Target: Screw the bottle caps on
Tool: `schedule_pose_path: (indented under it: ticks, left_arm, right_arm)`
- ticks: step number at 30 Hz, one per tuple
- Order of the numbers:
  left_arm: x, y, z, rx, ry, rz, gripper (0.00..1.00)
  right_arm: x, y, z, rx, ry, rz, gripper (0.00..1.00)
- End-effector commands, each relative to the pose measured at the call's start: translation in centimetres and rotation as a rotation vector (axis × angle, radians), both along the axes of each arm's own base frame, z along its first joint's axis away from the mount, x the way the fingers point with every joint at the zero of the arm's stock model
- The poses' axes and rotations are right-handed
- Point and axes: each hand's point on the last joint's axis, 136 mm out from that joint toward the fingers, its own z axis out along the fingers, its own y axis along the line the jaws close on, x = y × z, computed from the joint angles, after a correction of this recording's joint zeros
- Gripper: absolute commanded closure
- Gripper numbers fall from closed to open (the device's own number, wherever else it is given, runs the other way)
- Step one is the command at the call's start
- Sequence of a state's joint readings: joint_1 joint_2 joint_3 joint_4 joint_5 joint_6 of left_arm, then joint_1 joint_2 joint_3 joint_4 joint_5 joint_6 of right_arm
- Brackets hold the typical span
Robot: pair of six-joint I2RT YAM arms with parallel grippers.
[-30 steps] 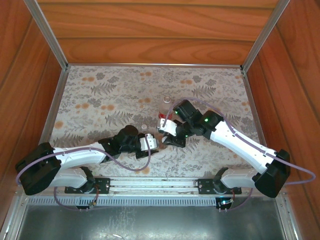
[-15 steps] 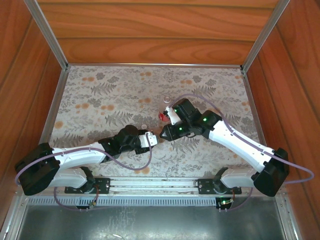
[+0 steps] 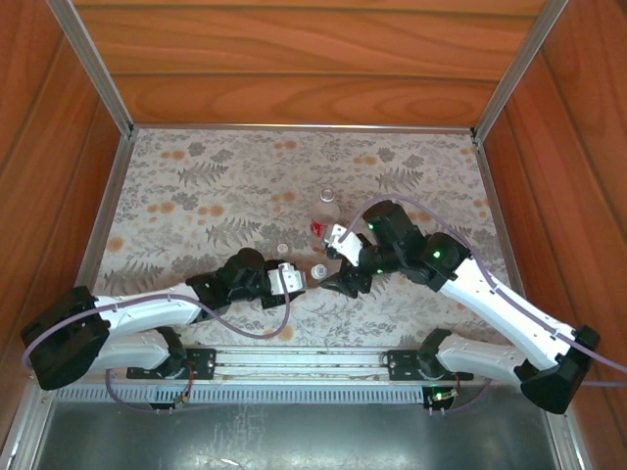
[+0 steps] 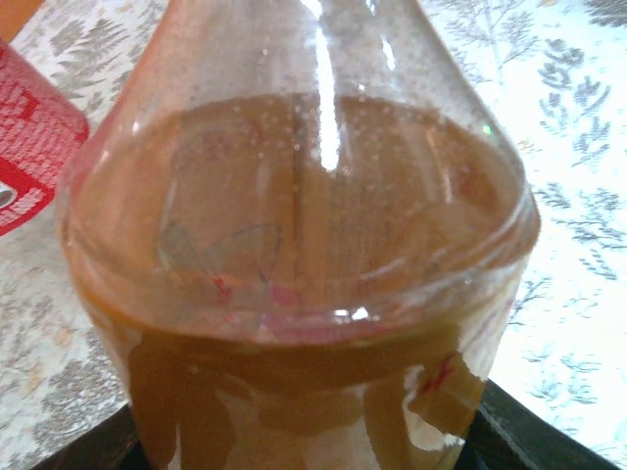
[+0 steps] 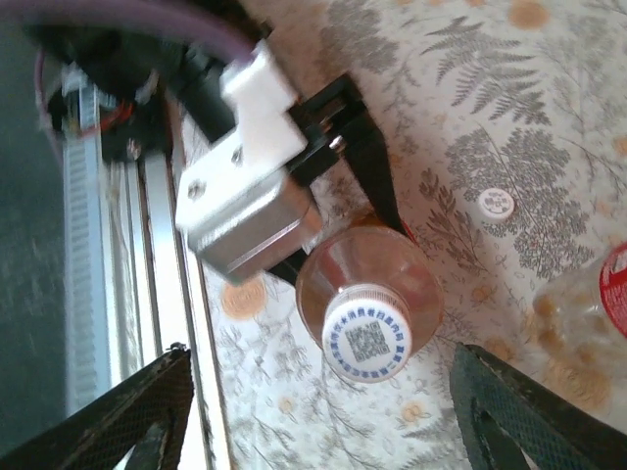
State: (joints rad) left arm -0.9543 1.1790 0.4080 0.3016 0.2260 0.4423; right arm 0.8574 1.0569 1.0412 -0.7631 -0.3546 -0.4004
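Left tool (image 3: 304, 276): closed narrow on the amber bottle (image 5: 364, 279), gripping its body from the side. The bottle stands upright on the floral worktop (image 3: 186, 201), near its front edge, between the two arms. The left wrist view shows brown liquid inside it.

Fitted cap (image 5: 367, 338): white, with a printed code on top, seated on the amber bottle's neck. How tight it sits cannot be told.

Right tool (image 5: 328, 401): jaws wide apart, holding nothing, poised above the capped bottle and clear of it, with one dark finger (image 5: 147, 416) on each side.

Loose cap (image 5: 497, 204): white, lying flat on the worktop, just beyond the amber bottle.

Clear bottle (image 3: 323, 213): red label, standing uncapped farther back, apart from both tools.
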Motion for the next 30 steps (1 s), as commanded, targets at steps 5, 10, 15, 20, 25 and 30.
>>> schedule_pose_path:
  ticks: [5,10,15,20,25,30]
  left_arm:
    - [-2.3,-0.5,2.0,-0.102,0.075,-0.098,0.44]
    - [-2.5,-0.2,2.3,-0.113,0.062,-0.107,0.44]
    - [-2.6,-0.3,1.9,-0.103,0.077,-0.111,0.45]
    - [-2.5,-0.4,2.0,-0.101,0.076,-0.112,0.44]
    - [-2.2,-0.3,1.5,-0.082,0.067,-0.098,0.44]
    - [-2.1,-0.3,1.0,-0.066,0.08,-0.095,0.45]
  right_arm:
    - [-2.4,-0.1,-0.5,-0.064,-0.094,0.338,0.33]
    - [-1.6,0.9,-0.5,-0.062,-0.11,0.357,0.44]
    - [-1.5,1.6,-0.2,-0.046,-0.102,0.371,0.48]
    - [-1.4,1.7,-0.6,-0.058,-0.093,0.366,0.5]
    - [-1.4,2.4,-1.0,-0.047,-0.068,0.374,0.63]
    - [-1.1,2.6,-1.4,-0.061,-0.061,0.356,0.76]
